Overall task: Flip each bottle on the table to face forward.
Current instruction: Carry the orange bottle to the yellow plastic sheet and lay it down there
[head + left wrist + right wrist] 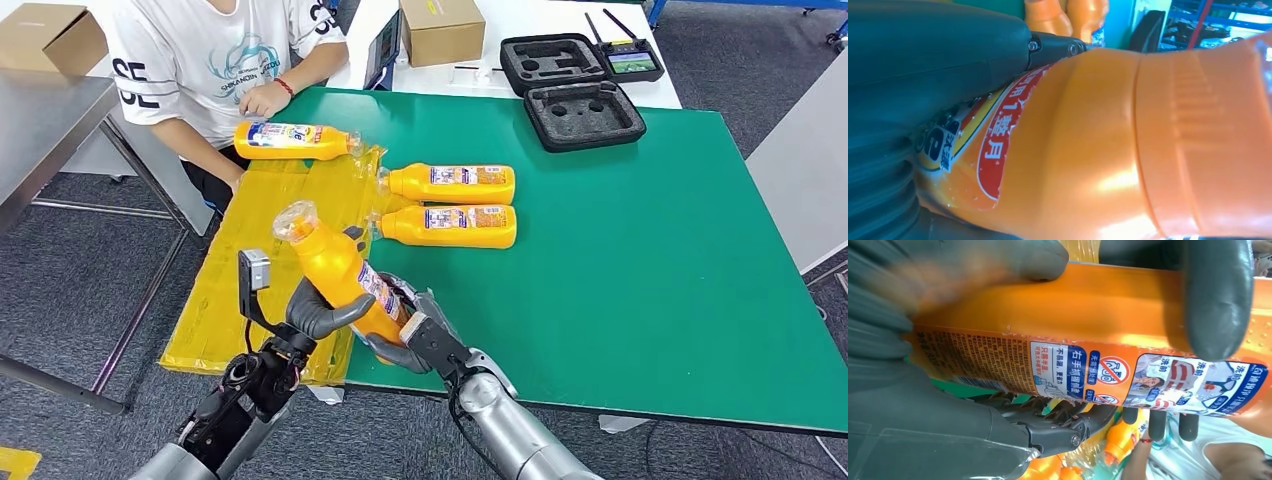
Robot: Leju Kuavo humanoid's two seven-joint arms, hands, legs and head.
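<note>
Both hands are clamped on the glossy orange plastic bottle with a printed label (340, 275), lifted at lower centre-left of the head view: your left hand (322, 310) wraps its middle and your right hand (412, 335) cups its base. Turn it slowly and keep one hand firm while the other regrips; the smooth wall looks slippery. Three matching orange bottles (455, 183) lie on the green table (650, 270). The shrink-wrapped cap (295, 220) seems sealed; its contents can't be judged.
</note>
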